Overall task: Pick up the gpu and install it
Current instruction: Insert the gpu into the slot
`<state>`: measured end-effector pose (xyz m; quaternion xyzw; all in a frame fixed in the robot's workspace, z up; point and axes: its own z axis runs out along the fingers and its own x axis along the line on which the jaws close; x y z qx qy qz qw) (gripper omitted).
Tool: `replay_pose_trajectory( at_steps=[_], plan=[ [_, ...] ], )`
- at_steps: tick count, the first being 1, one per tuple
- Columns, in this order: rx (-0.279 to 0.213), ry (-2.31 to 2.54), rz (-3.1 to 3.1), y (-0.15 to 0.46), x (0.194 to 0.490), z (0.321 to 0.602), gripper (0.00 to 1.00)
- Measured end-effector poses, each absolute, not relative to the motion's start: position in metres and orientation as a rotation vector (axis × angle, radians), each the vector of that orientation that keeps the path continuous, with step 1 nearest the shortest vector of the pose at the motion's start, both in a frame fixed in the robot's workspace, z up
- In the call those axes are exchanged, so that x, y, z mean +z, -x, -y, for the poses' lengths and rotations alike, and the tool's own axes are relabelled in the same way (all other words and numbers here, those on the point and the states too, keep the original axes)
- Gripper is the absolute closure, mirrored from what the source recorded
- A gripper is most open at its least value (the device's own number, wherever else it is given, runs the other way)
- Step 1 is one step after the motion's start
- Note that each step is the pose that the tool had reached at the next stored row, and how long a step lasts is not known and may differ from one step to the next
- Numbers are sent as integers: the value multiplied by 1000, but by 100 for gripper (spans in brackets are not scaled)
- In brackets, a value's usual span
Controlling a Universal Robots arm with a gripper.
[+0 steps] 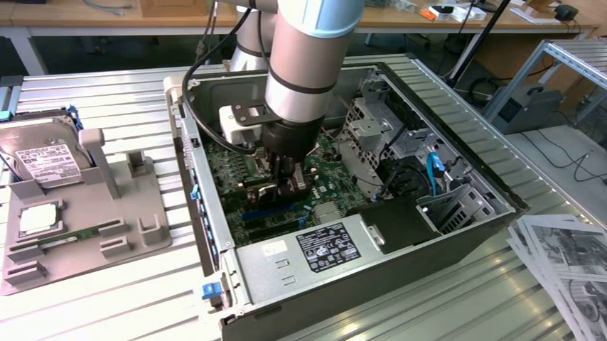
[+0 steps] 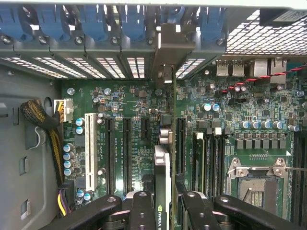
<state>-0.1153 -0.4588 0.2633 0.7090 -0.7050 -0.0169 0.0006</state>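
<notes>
One arm with one gripper reaches into one open case; one gpu stands clamped between the two fingers. On the board: one white slot; three long black slots; one short black slot; one CPU socket; one power supply sits at the case's near end. Beside the case, one grey tray carries one hard drive and one memory stick.

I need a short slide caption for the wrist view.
The claw holds the gpu edge-on over the green motherboard inside the computer case.
</notes>
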Motion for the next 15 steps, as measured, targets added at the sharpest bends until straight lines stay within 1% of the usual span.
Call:
replay_pose_trajectory(
  at_steps=[15],
  plan=[
    [-53, -2227, 2214, 115, 267, 459, 73]
  ],
)
